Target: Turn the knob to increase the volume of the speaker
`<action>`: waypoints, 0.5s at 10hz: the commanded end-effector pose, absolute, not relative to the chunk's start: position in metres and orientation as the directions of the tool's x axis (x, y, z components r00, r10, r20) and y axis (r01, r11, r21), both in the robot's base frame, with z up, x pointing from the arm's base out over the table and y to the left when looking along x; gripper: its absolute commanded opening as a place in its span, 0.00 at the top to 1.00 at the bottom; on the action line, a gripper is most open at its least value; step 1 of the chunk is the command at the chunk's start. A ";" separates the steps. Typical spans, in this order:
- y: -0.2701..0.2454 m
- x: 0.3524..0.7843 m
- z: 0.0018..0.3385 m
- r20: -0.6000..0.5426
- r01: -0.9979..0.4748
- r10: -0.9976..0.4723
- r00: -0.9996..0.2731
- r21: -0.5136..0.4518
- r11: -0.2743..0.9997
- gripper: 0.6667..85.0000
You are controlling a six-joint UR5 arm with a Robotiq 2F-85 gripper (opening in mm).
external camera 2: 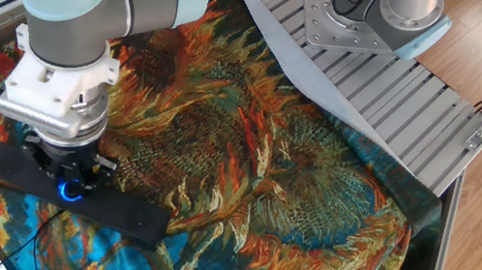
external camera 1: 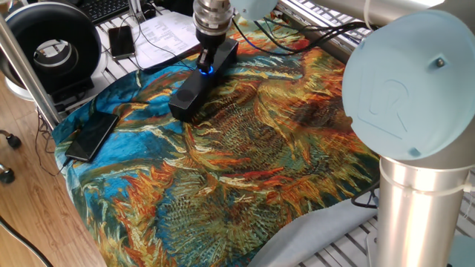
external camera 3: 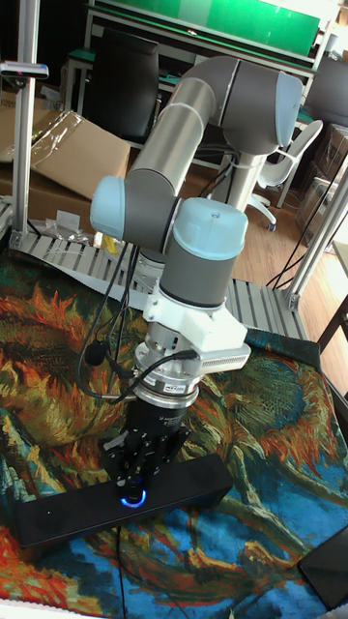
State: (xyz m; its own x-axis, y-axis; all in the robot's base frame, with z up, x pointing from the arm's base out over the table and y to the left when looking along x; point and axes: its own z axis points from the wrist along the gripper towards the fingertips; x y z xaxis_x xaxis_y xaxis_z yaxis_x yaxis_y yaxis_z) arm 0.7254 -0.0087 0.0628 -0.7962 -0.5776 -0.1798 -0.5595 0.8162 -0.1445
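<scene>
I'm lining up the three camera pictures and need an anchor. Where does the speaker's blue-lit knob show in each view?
One fixed view: the knob glows at top centre, under the gripper.
The other fixed view: lower left, on the speaker.
Tall fixed view: bottom centre-left, between the fingertips.
Shared landmark: the sunflower-print cloth under the speaker.

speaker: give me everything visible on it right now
The speaker is a long, slim, matte-black bar lying flat on the sunflower-print cloth, near its edge. Its one visible control is the knob, ringed in glowing blue, on the top face. The gripper points down over the knob, fingers part-open around it. A thin cable trails off near it.
</scene>
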 end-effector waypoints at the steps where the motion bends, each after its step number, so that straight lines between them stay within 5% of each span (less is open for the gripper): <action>1: 0.009 0.724 0.066 -0.212 -0.608 -0.614 -0.761 -0.100 0.788 0.53; 5: 0.005 0.721 0.059 -0.164 -0.724 -0.737 -0.656 -0.138 0.675 0.50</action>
State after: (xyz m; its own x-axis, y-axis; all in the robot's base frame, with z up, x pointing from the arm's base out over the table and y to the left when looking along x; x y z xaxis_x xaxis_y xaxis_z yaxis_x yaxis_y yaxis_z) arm 0.7232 0.0037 0.0618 -0.7093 -0.6821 -0.1777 -0.6687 0.7309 -0.1365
